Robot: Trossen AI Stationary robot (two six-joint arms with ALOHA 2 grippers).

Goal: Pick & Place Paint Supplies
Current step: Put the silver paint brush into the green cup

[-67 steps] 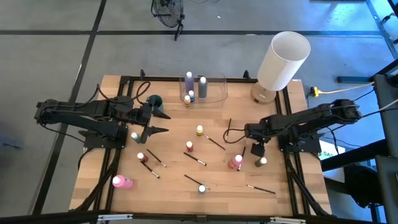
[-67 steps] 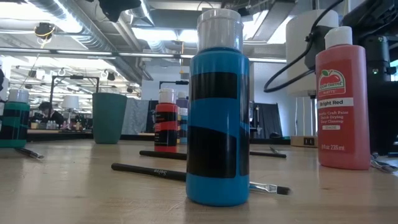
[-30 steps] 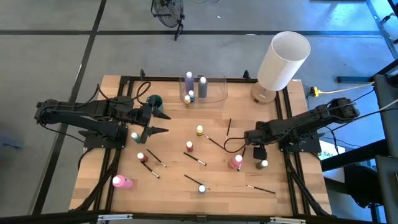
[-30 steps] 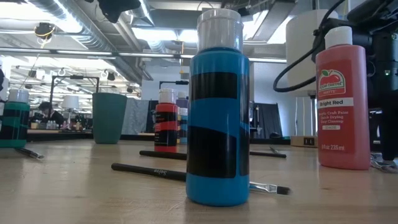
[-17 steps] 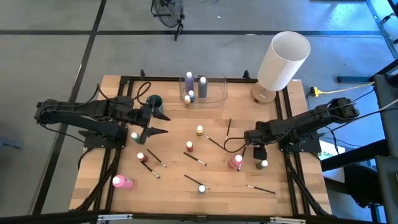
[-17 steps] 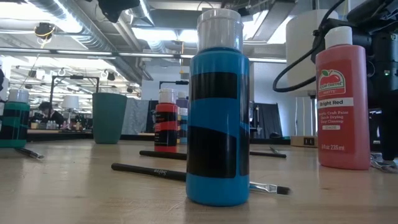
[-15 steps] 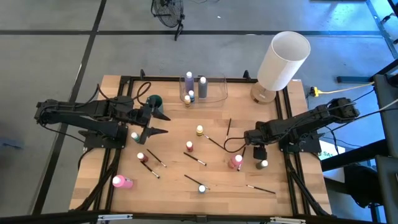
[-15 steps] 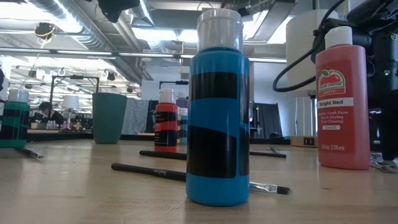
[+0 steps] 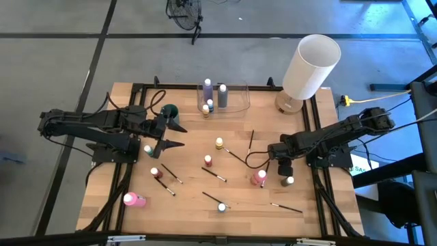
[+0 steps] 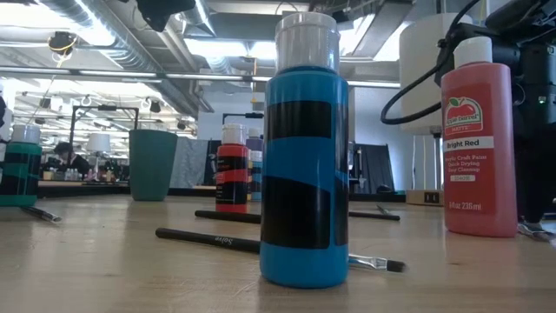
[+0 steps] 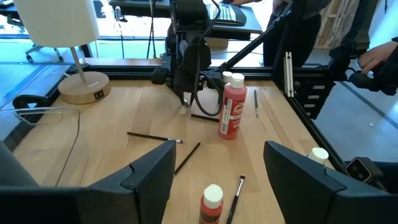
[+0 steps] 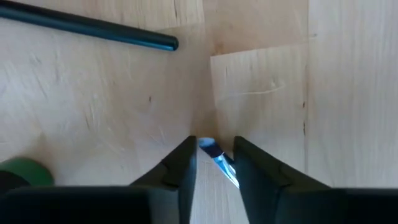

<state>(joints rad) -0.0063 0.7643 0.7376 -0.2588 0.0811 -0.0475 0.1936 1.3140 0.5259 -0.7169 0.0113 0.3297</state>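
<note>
From above, the wooden desk (image 9: 191,205) carries scattered paint bottles and thin brushes: a pink bottle (image 9: 134,199) stands near the front left corner, a red bottle (image 9: 207,161) stands near the middle, a blue bottle (image 9: 222,207) stands toward the front, and a bright red bottle (image 9: 259,178) stands just beside the right gripper (image 9: 283,166), which is down at the desk with a green bottle (image 9: 287,181) close by; several bottles stand in the clear container (image 9: 235,98) at the back edge, and a white cylinder (image 9: 311,66) rises at the back right; the left gripper (image 9: 173,134) hovers at the left side of the desk, its fingers spread apart and holding nothing; in the low view the blue bottle (image 10: 303,156) stands in front, a dark brush (image 10: 217,241) lying behind it, the bright red bottle (image 10: 478,143) to its right; the left wrist view looks across the desk at the bright red bottle (image 11: 232,112) and the right arm behind it, the left fingers (image 11: 152,171) wide open; the right wrist view shows the right gripper (image 12: 212,163) with its fingers drawn close together around a thin bluish brush tip (image 12: 220,162) lying on the wood, a dark brush handle (image 12: 87,25) well apart from them
</note>
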